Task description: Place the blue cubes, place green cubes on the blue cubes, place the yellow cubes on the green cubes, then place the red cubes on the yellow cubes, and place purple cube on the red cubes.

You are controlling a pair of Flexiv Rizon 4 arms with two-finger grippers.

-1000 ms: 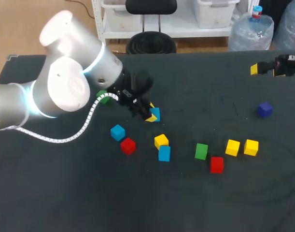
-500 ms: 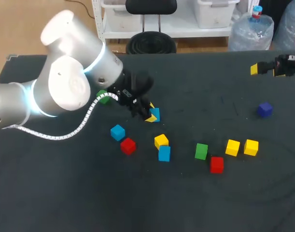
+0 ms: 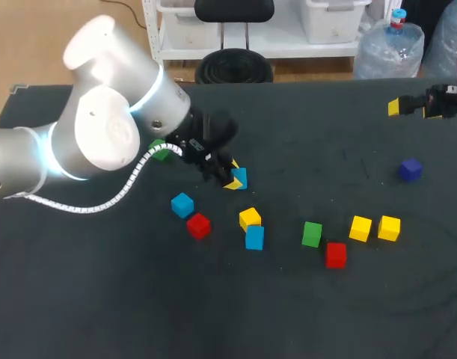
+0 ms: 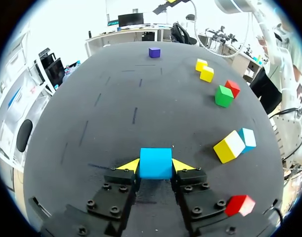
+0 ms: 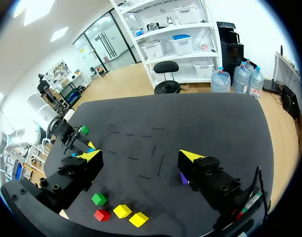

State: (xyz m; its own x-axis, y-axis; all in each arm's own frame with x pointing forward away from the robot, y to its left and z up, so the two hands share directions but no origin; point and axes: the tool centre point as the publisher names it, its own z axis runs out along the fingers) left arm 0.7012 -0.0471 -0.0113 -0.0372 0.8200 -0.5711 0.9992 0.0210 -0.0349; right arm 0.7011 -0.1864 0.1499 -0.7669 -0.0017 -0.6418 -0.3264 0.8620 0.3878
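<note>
My left gripper (image 3: 232,179) is shut on a blue cube (image 3: 240,176) left of the table's middle; in the left wrist view the cube (image 4: 155,163) sits squarely between the yellow fingertips (image 4: 130,165). I cannot tell whether it rests on the table. Two more blue cubes (image 3: 182,204) (image 3: 254,237), two red ones (image 3: 199,225) (image 3: 336,254), three yellow ones (image 3: 250,218) (image 3: 360,228) (image 3: 389,227) and a green one (image 3: 312,233) lie scattered nearer the front. A second green cube (image 3: 161,152) peeks out behind my left arm. The purple cube (image 3: 411,170) lies at the right. My right gripper (image 5: 141,157) hangs open and empty at the far right.
The dark table (image 3: 333,149) has bare room across its back middle and along its front edge. In the right wrist view, green (image 5: 98,199), red (image 5: 102,215) and yellow (image 5: 122,211) cubes lie under the gripper.
</note>
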